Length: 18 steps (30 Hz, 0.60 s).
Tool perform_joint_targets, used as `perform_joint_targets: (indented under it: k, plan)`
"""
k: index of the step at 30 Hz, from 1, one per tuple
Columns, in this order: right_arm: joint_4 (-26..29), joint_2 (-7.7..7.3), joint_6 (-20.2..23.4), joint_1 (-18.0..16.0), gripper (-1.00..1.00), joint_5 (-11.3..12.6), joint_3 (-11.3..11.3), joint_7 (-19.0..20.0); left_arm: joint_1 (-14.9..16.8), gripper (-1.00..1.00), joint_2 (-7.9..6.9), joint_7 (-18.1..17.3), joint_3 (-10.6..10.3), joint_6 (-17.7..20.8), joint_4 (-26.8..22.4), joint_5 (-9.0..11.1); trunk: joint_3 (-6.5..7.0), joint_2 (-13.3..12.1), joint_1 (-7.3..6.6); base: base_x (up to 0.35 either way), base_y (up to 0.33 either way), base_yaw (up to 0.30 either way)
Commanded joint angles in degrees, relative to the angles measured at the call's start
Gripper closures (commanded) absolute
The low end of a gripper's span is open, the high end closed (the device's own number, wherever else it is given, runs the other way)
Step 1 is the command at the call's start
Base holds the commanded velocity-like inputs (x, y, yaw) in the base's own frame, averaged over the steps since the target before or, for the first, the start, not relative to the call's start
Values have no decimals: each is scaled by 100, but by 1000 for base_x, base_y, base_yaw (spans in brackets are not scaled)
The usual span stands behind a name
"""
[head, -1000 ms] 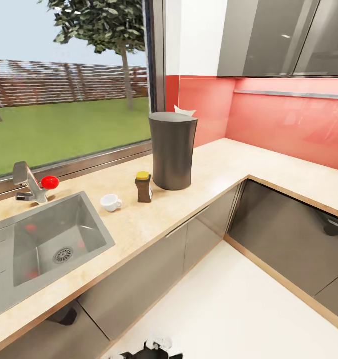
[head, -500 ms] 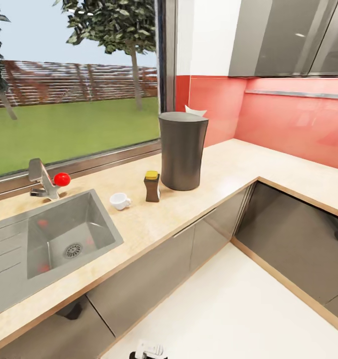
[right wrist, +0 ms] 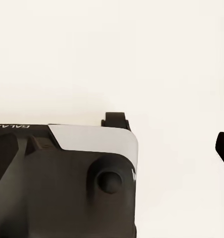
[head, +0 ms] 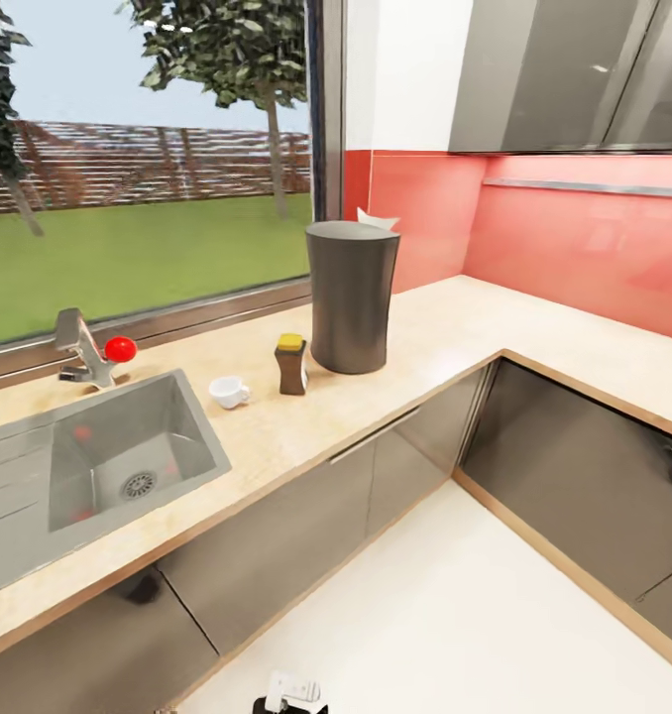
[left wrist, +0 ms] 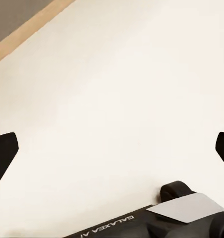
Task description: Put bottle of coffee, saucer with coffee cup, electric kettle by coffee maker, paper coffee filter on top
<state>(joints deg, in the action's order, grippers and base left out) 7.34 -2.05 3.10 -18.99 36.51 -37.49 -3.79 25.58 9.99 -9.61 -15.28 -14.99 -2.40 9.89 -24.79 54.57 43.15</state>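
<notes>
Coffee maker (head: 352, 296) stands upright on the countertop (head: 455, 327) by the window, a paper filter (head: 376, 219) peeking behind its top. Just beside it stand the coffee bottle (head: 290, 364) and cup (head: 227, 392), near the sink (head: 128, 456). Both grippers' fingers are spread wide over bare floor (left wrist: 122, 99).

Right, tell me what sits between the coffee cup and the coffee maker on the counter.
In the head view, the bottle of coffee with its yellow lid stands between the coffee cup and the coffee maker, closer to the maker.
</notes>
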Motion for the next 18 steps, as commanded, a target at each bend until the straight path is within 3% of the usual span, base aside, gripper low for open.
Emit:
perform_joint_targets:
  k: [1, 7, 16, 18]
  plan:
    - [22, -6, 33, 1, -100, 40, -48, -34, 6, -100, 1, 30, 39, -22, 12, 63, -6, 4, -1, -141, -272, 221]
    - [22, -6, 32, 1, -100, 40, -48, -34, 5, -100, 1, 156, 200, -22, 18, 60, -6, 4, -1, -225, -201, 253]
    - [22, -6, 32, 1, -100, 40, -48, -34, 3, -100, 1, 191, 241, -8, 35, 58, -6, 4, -1, -303, -38, 272]
    - [22, -6, 32, 1, -100, 40, -48, -34, 3, -100, -99, 189, 242, -7, 44, 58, -6, 4, -1, -272, -7, 274]
